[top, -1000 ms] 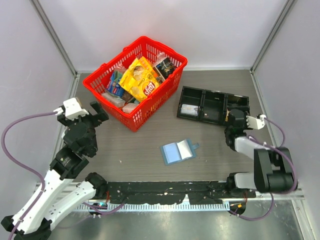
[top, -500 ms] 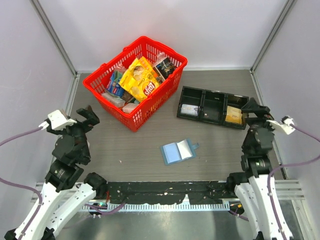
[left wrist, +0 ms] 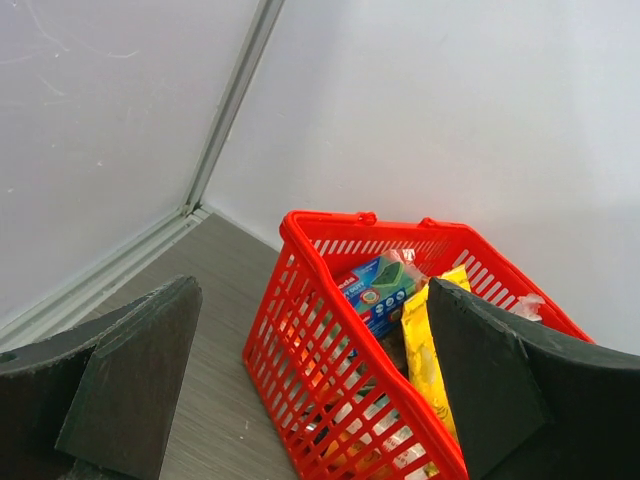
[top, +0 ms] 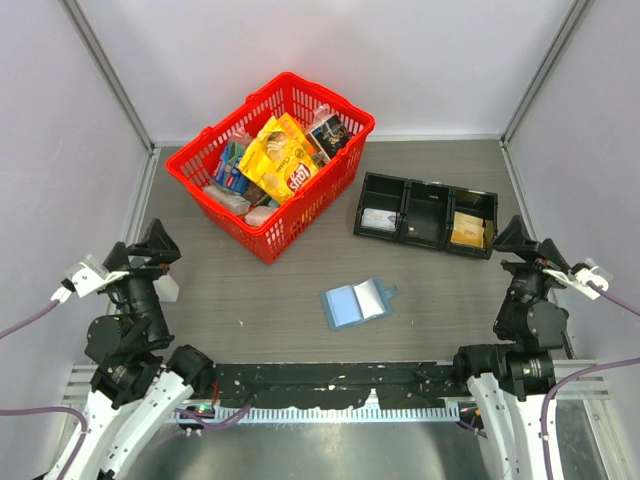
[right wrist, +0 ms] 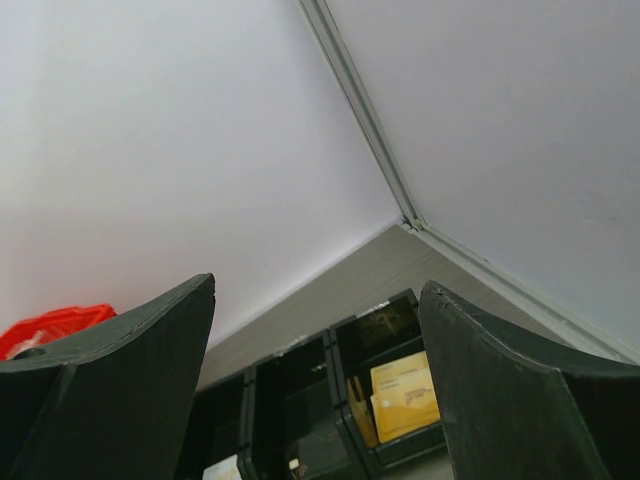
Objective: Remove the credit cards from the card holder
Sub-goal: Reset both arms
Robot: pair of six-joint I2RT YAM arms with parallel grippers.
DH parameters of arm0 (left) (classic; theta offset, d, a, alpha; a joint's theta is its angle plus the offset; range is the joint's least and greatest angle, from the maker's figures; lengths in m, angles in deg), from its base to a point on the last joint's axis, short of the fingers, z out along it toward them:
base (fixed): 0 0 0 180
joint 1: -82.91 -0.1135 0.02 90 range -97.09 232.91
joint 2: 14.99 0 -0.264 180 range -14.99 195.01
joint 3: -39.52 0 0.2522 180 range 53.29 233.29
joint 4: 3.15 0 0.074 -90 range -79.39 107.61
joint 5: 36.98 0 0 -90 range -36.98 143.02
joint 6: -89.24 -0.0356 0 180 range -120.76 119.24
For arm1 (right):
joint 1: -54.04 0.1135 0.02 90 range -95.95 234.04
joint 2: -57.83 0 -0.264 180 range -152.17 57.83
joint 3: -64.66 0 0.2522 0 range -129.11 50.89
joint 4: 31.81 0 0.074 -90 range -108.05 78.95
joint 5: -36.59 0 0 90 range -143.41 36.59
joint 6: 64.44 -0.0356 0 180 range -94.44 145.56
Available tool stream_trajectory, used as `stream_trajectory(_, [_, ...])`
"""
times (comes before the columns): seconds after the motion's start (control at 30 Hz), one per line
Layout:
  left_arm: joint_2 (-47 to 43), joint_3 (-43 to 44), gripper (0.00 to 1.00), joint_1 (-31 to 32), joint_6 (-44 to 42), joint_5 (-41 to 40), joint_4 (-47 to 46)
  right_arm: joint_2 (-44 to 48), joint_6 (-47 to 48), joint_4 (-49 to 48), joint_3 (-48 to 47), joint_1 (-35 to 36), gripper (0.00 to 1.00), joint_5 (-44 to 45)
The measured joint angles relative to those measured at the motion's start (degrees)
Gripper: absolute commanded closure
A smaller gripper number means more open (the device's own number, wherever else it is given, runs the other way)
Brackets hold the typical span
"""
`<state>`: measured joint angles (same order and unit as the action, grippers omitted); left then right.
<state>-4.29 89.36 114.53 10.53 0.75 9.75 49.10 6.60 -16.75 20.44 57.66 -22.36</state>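
The left gripper (top: 155, 262) hangs with its jaws spread wide and nothing between them, its arm tucked close over its base and its wrist view aimed at the red basket (top: 275, 165). At mid-table the card holder (top: 357, 302) lies flat and open, long axis running roughly left to right, well apart from both grippers and seemingly a shade nearer the right one. No tan shows in its pockets. The credit cards (top: 466, 229) rest in the rightmost compartment of the black tray (top: 425, 190). The right gripper (top: 530, 245), raised high and clear of that compartment, is likewise wide open and empty, its arm drawn in upright.
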Motion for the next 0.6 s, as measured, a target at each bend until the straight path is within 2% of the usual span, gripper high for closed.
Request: stream_trajectory(0.6, [4.96, -0.13, 0.00, -0.13, -1.05, 4.33, -1.03, -2.19, 0.85, 0.92, 1.31, 0.02, 0.14, 0.81])
